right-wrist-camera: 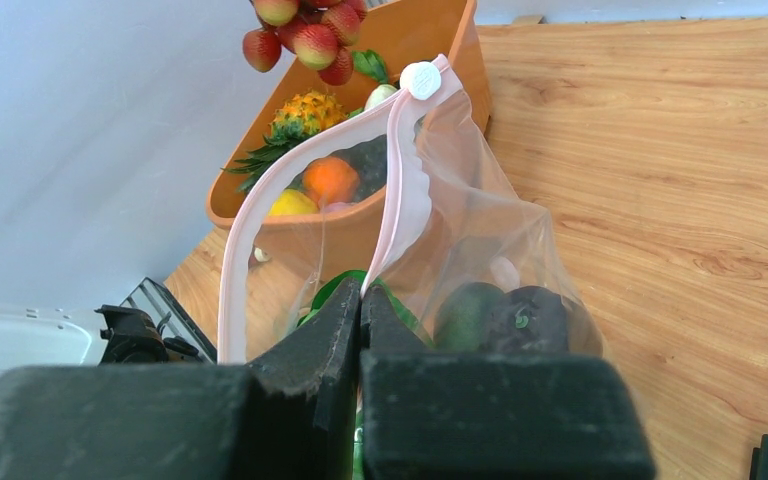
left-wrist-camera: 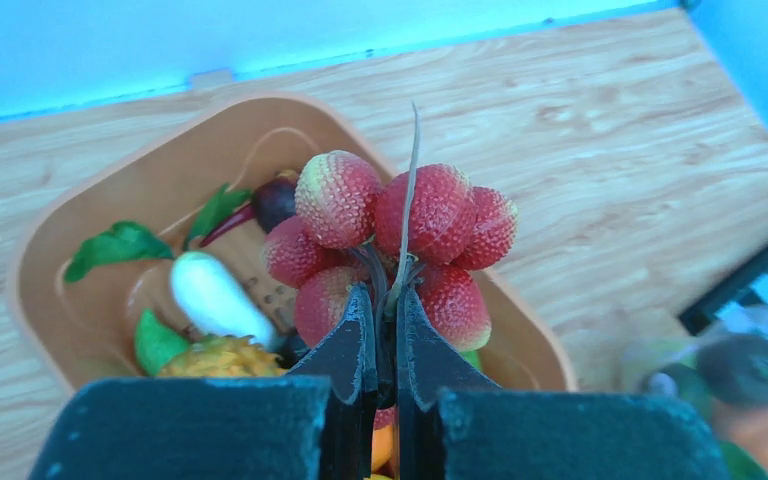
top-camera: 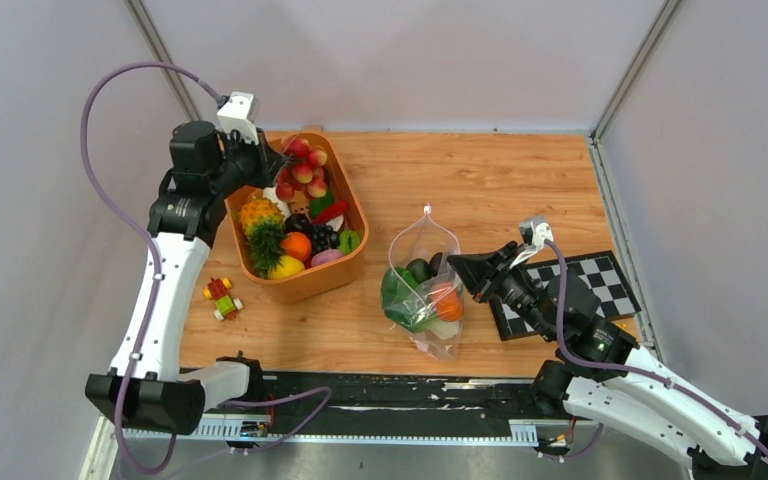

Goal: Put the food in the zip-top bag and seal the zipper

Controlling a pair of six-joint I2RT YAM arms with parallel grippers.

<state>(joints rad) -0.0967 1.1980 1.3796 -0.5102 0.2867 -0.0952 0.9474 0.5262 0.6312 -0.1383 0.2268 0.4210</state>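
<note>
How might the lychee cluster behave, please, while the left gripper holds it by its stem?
Probably light: the left gripper pinches only thin stems on the lychee cluster. It may swing or twist, as all lychees sit beyond the grip.

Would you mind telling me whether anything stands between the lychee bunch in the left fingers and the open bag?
Nothing visible blocks it. The lychee bunch hangs over the tub, whose wall lies toward the bag; beyond it only bare table. The right fingers pinch the bag's mouth edge, which stands open.
</note>
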